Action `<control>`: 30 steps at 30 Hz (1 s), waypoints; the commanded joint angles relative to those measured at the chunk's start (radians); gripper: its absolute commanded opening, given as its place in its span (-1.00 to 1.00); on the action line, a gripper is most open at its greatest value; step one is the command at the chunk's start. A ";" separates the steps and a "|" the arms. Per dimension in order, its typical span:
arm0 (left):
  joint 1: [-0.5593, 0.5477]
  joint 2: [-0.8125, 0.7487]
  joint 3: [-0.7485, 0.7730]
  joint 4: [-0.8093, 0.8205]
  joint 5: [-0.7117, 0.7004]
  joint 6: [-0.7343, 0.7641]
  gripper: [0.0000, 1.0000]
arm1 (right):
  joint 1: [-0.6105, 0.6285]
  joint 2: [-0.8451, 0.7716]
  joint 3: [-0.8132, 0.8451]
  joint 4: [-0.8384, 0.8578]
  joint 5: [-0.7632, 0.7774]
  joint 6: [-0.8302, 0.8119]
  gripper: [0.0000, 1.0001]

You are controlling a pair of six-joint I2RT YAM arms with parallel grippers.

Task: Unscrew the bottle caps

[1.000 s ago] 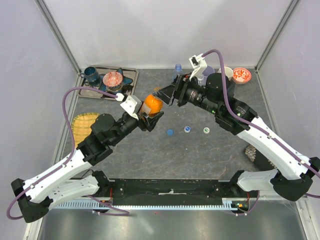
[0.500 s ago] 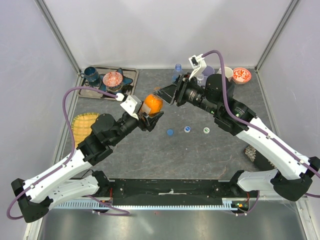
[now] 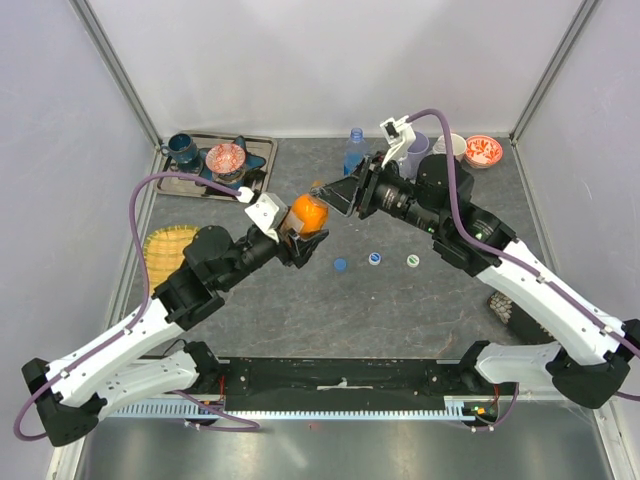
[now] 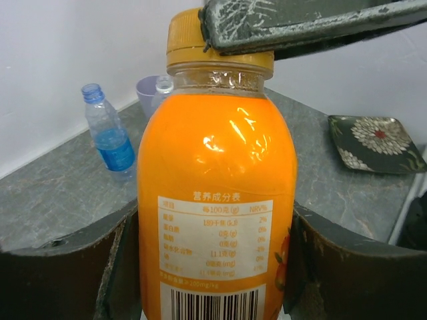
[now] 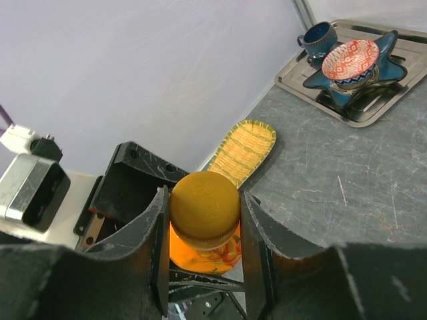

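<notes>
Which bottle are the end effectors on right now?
The orange bottle: left end effector grips its body, right end effector its cap. The blue bottle stands apart.

Centre of top view: orange bottle [image 3: 307,212], full, printed label with barcode, lifted off the table, neck tilted toward upper right, orange cap [image 5: 205,208] on. Upper centre: blue-tinted bottle [image 3: 354,150], upright near the back wall. Left wrist view: clear bottle [image 4: 163,85], only its neck visible behind the orange one. Right of centre: three loose caps [image 3: 374,260] in a row.

Closed right gripper [image 3: 322,192] from wide open to pinching orange bottle [image 4: 217,200] cap [image 5: 204,208], nudged slightly toward the front; uncovered more of blue-tinted bottle [image 3: 354,152] behind.
</notes>
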 commanded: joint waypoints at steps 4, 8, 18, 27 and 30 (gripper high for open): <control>0.084 0.010 0.133 0.048 0.693 -0.149 -0.25 | -0.002 -0.055 -0.023 0.053 -0.461 -0.247 -1.00; 0.132 0.079 0.162 0.181 1.058 -0.370 -0.22 | 0.000 -0.168 -0.183 0.327 -0.633 -0.203 -1.00; 0.155 0.214 0.164 0.624 1.309 -0.764 -0.21 | 0.000 -0.150 -0.126 0.314 -0.907 -0.222 -1.00; 0.155 0.354 0.127 0.994 1.373 -1.070 -0.22 | 0.000 -0.122 -0.171 0.259 -1.032 -0.316 -1.00; 0.155 0.369 0.116 1.002 1.387 -1.073 -0.22 | 0.000 -0.119 -0.180 0.254 -1.043 -0.328 -1.00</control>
